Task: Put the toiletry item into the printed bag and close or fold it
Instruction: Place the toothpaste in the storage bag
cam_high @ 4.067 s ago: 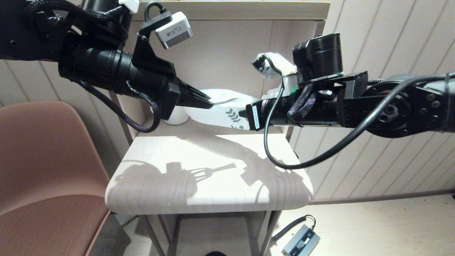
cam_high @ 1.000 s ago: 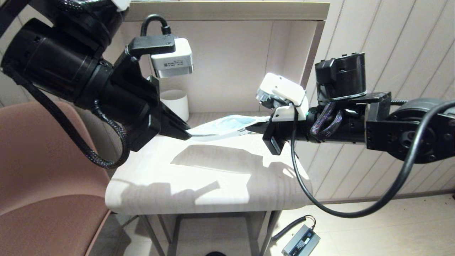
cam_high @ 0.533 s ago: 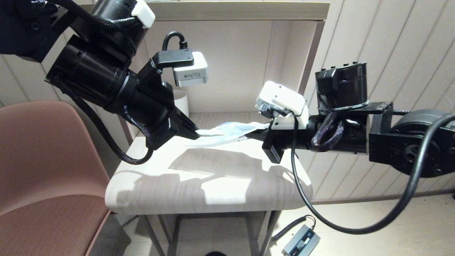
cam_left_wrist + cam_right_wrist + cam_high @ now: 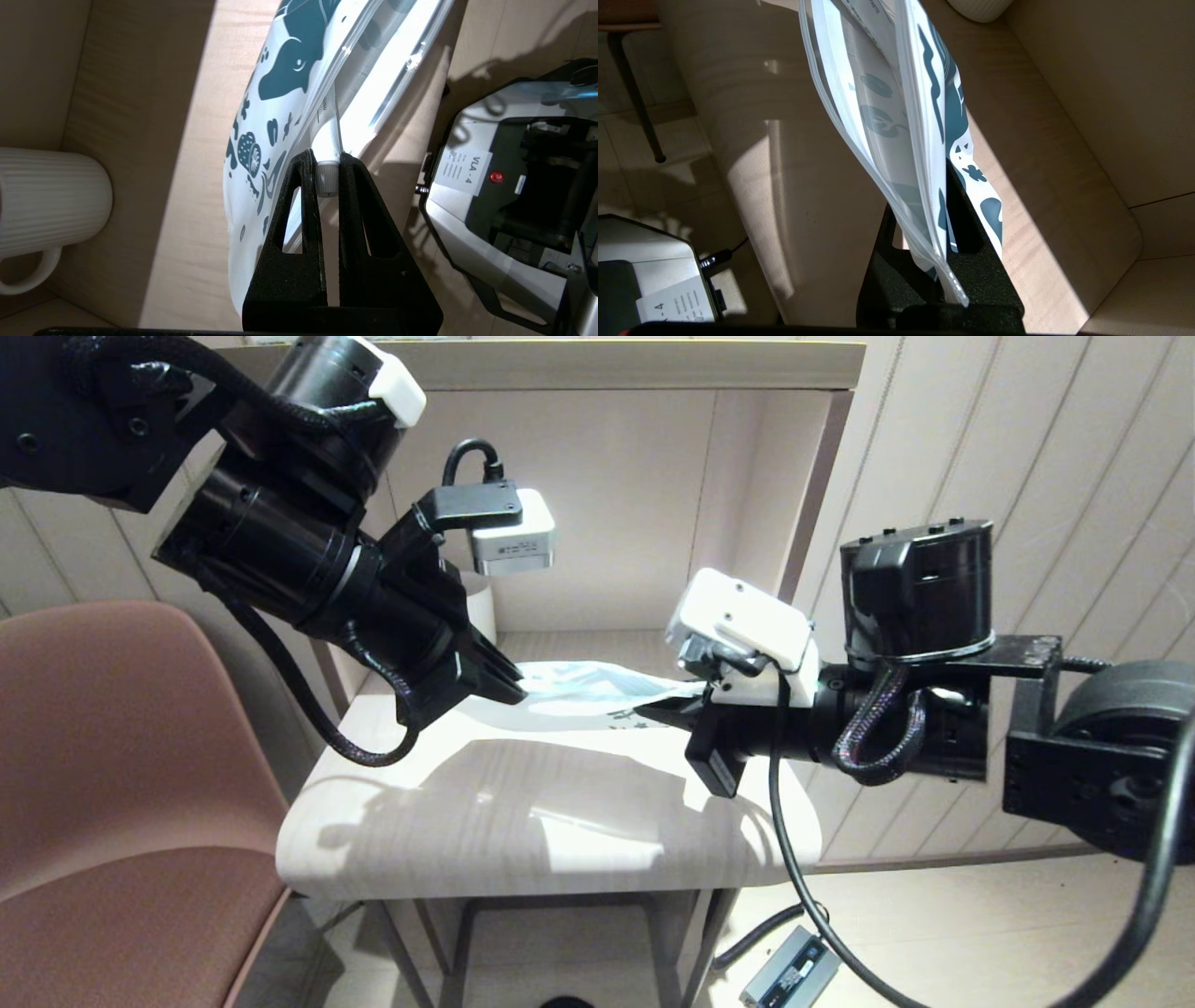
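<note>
The printed bag, white with dark teal leaf prints, hangs stretched between my two grippers just above the tabletop. My right gripper is shut on one corner of the printed bag beside its zip edge. My left gripper is shut on the ribbed cap of the toiletry item, a small white tube. The tube's body points into the open mouth of the printed bag. In the head view my left gripper meets the bag's left end and the tube is hidden there.
A white ribbed mug stands at the back of the table in the shelf alcove, partly behind my left arm, the mug. A brown chair is to the left. A small grey box lies on the floor.
Both grippers have come closer together and my right gripper has dropped lower. The bag now sags nearer the tabletop. Both grips stay as they were.
</note>
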